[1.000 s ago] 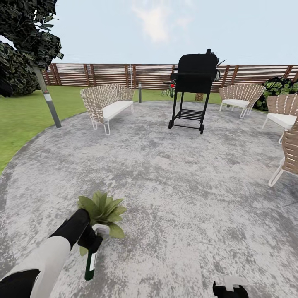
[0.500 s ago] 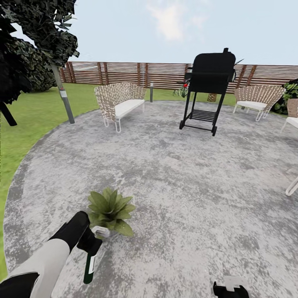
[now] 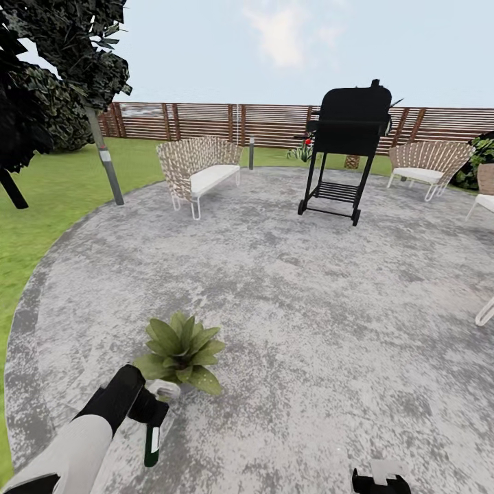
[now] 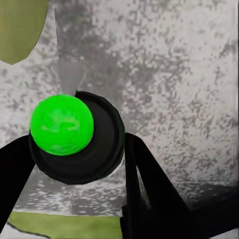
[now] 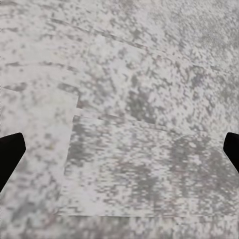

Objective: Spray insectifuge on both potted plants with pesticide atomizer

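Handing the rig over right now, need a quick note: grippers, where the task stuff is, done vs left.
Left gripper: shut on the pesticide atomizer, bottle hanging down, trigger head beside the potted plant.
Right gripper: open, empty, low over the patio.
Done: atomizer picked up and brought to one plant.
Left: only a few whitish specks visible on these leaves, so spray it, then find and spray the second plant.

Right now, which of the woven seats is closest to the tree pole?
The long woven sofa with the white cushion, left of the black grill. The other woven chair sits far across the patio by the fence.
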